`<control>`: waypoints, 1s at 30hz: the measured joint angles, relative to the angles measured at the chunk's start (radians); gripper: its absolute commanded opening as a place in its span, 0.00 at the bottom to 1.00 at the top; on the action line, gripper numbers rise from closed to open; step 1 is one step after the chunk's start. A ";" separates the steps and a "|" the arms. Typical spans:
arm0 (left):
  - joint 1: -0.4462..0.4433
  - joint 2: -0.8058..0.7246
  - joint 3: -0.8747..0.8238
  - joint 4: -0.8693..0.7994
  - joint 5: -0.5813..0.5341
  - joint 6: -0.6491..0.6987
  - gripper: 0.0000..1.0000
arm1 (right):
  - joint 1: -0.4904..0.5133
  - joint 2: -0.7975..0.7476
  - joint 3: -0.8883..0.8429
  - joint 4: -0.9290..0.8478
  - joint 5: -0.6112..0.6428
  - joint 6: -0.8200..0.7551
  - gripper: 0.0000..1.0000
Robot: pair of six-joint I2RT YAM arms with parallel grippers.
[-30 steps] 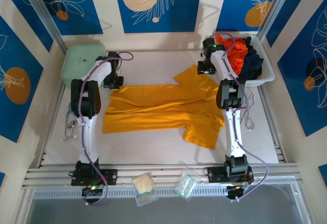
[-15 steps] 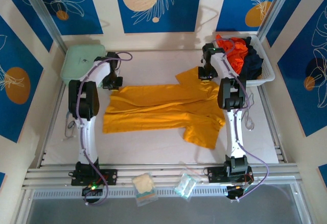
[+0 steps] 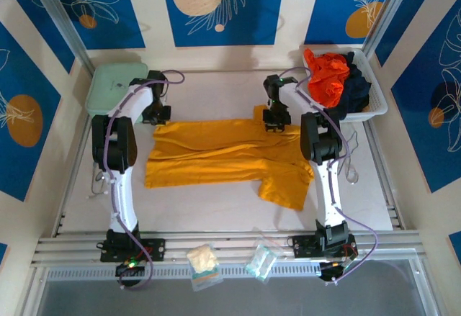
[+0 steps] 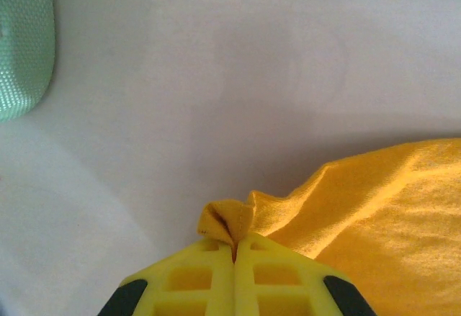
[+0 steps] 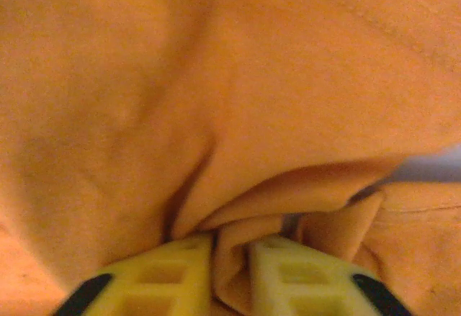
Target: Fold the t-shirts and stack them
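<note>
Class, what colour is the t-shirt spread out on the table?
Golden-yellow; the soft cloth t-shirt shows best in the top external view.

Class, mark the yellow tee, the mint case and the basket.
yellow tee (image 3: pixel 216 154): top view, middle of its body.
mint case (image 3: pixel 108 86): top view, centre of its lid.
basket (image 3: pixel 377 91): top view, right rim.

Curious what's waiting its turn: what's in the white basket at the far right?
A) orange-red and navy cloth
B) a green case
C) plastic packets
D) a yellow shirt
A: the white basket holds a crumpled orange-red shirt beside a dark navy shirt; the yellow shirt lies outside it.
</note>
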 measured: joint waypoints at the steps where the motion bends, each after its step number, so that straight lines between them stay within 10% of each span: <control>1: 0.000 0.000 -0.002 0.000 0.000 0.000 0.00 | 0.000 0.000 0.000 -0.003 0.003 0.008 0.32; 30: 0.000 0.000 -0.010 0.004 0.001 0.000 0.00 | -0.177 0.166 0.396 -0.098 0.005 -0.042 0.43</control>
